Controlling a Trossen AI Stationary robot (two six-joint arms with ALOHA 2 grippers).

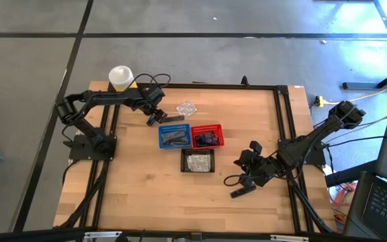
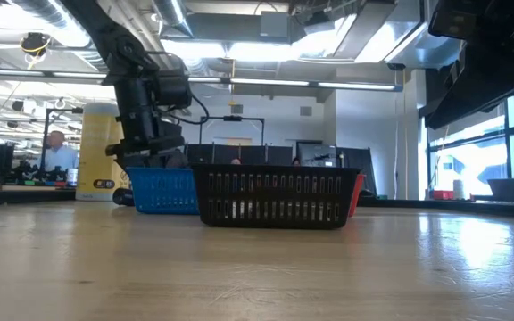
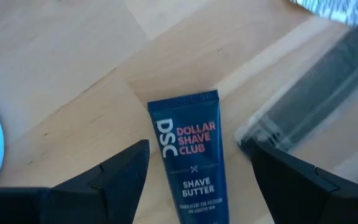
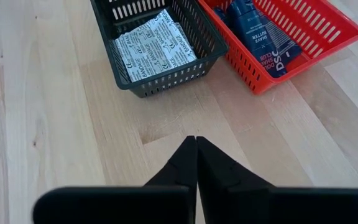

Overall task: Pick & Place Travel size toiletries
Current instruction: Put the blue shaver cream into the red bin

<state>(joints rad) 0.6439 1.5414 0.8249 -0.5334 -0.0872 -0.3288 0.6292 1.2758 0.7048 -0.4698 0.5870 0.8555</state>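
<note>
Three baskets (image 1: 197, 162) (canister (image 1: 120, 76) behind)

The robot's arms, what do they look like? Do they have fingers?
Both arms are dark, almost black, made of jointed segments with thin black cables looping near the wrists. The left gripper ends in two flat, wedge-shaped black fingers. The right gripper has two too, tapering to pointed tips. No markings show on them.
</note>
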